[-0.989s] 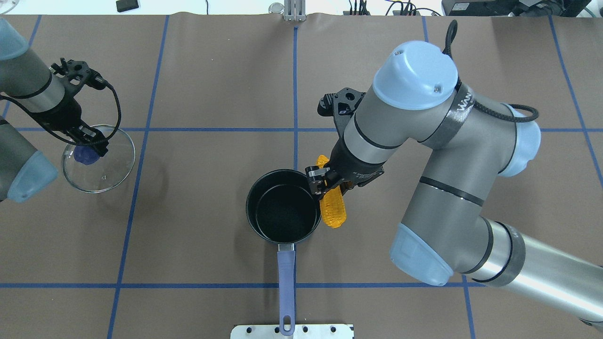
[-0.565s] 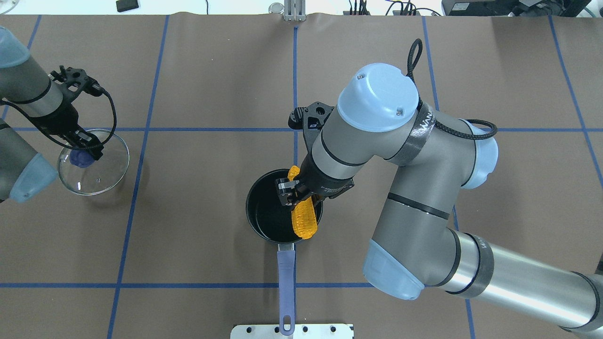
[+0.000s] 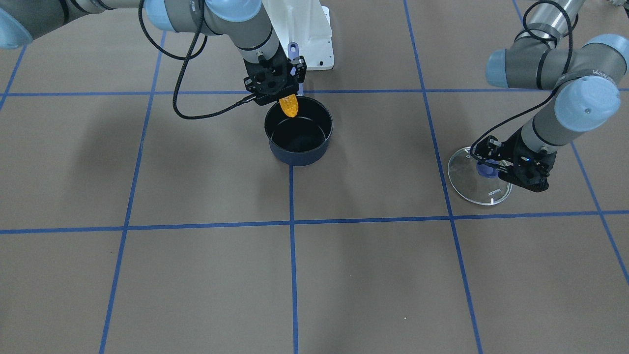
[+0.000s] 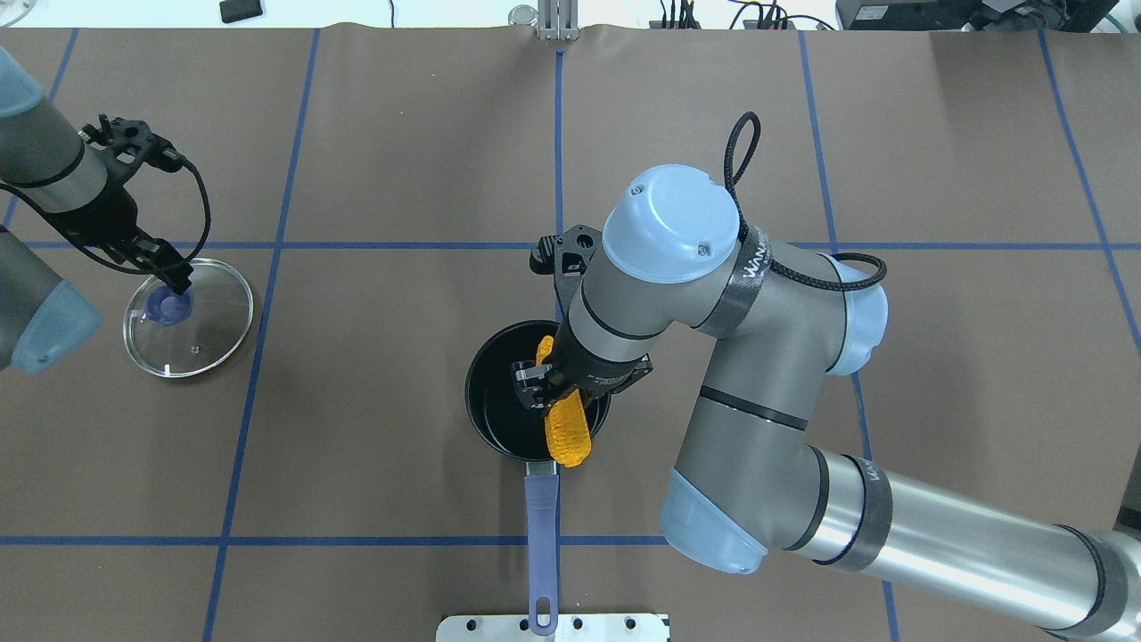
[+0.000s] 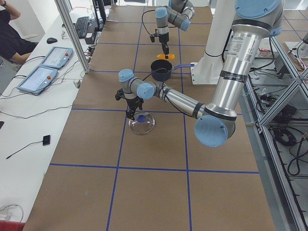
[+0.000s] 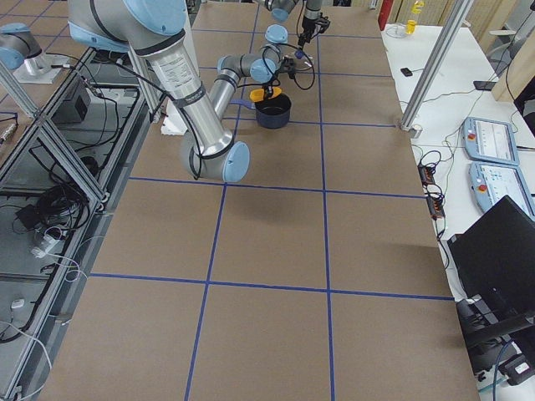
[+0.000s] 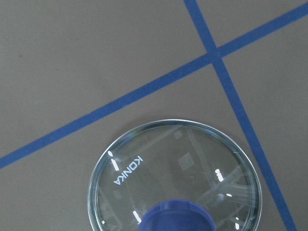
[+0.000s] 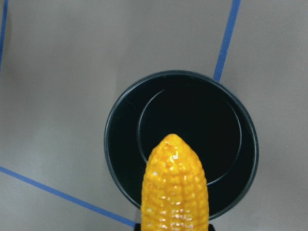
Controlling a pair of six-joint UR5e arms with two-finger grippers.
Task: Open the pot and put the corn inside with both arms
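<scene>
The dark-blue pot (image 4: 499,406) stands open mid-table with its purple-blue handle (image 4: 541,535) pointing toward the robot. My right gripper (image 4: 542,385) is shut on the orange-yellow corn (image 4: 567,434) and holds it tilted just above the pot. In the right wrist view the corn's tapered tip (image 8: 174,159) is over the black interior (image 8: 192,106). My left gripper (image 4: 175,282) is letting go of the blue knob (image 4: 164,307) of the glass lid (image 4: 207,337). The lid sits low at the table's left, on or just above the surface. Its "KONKA" mark (image 7: 127,171) shows in the left wrist view.
Blue tape lines (image 4: 392,245) grid the brown table. The white base plate (image 4: 615,627) sits at the near edge beyond the handle's end. A small black object (image 4: 241,11) lies at the far edge. An operator's desk with tablets (image 5: 43,67) runs along the far side.
My right arm has carried the corn leftward from beside the pot to over its opening. My left arm has lowered the lid toward the table.
</scene>
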